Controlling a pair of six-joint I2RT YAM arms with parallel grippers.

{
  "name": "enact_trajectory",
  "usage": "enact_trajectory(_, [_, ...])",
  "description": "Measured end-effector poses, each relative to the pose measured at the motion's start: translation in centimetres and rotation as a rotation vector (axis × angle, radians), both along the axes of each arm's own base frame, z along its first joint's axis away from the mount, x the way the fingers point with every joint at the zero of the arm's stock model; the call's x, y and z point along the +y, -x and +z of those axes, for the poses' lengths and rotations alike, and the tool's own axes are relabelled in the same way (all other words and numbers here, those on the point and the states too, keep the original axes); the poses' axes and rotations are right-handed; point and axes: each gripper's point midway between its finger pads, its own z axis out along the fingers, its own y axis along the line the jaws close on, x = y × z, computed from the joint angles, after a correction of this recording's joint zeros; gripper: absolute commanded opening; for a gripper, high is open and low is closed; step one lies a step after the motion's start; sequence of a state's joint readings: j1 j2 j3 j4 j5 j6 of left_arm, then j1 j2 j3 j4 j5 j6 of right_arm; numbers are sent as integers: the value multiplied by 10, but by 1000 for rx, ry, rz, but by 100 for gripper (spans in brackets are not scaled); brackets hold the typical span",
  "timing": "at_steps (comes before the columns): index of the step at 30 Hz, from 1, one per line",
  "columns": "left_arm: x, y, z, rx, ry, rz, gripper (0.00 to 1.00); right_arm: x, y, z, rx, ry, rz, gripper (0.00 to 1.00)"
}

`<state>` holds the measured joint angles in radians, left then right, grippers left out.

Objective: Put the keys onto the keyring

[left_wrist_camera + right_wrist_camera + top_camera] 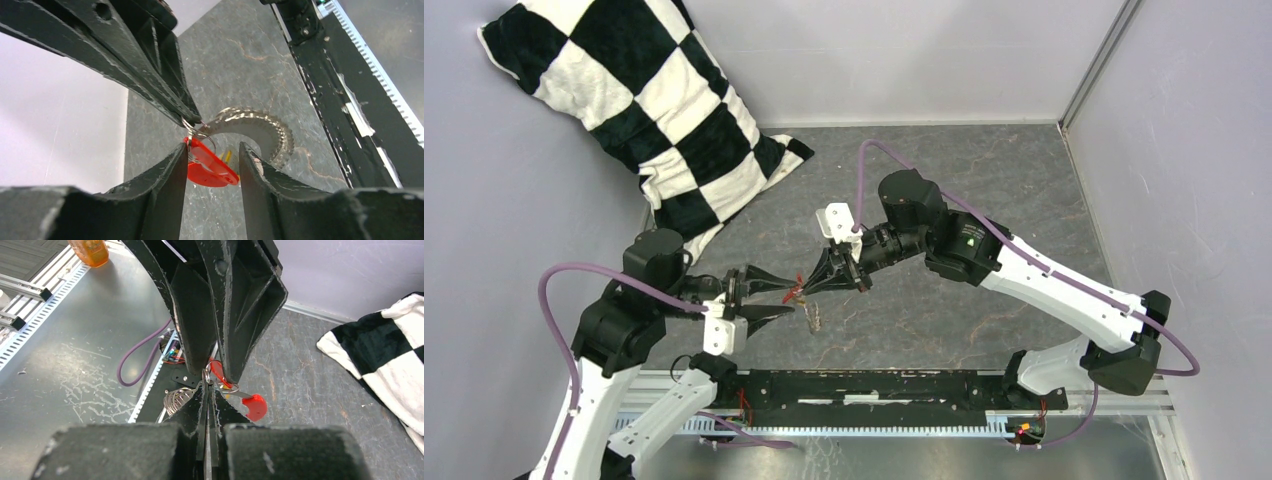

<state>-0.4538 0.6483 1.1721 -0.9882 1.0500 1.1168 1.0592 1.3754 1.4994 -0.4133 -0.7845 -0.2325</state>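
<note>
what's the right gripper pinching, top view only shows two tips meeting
Observer: From the left wrist view, the right gripper is shut on a thin wire ring.
Operator: where's the red key
Observer: The left gripper is open, and the red key sits between its fingers. The key looks threaded on that ring.
Operator: any yellow one
Observer: A yellow sliver shows just behind the red key. I can't tell more.

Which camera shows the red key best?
The left wrist view: the red key hangs close and clear in the middle. The right wrist view shows only its red end; the top view, a tiny red speck.
</note>
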Motion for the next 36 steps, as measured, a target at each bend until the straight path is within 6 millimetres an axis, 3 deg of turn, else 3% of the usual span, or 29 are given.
enact_trajectory(6, [4, 6, -9, -37, -34, -26, 36, 0, 2, -3, 11, 12, 14, 1])
enact_trajectory(21, [10, 17, 1, -277, 54, -30, 18, 3, 2, 0, 37, 2, 10, 0])
enact_trajectory(29, [8, 13, 0, -296, 62, -28, 21, 8, 1, 12, 57, -43, 1, 0])
enact_trajectory(36, [9, 4, 11, -208, 100, 58, 25, 8, 1, 7, 59, -33, 1, 1])
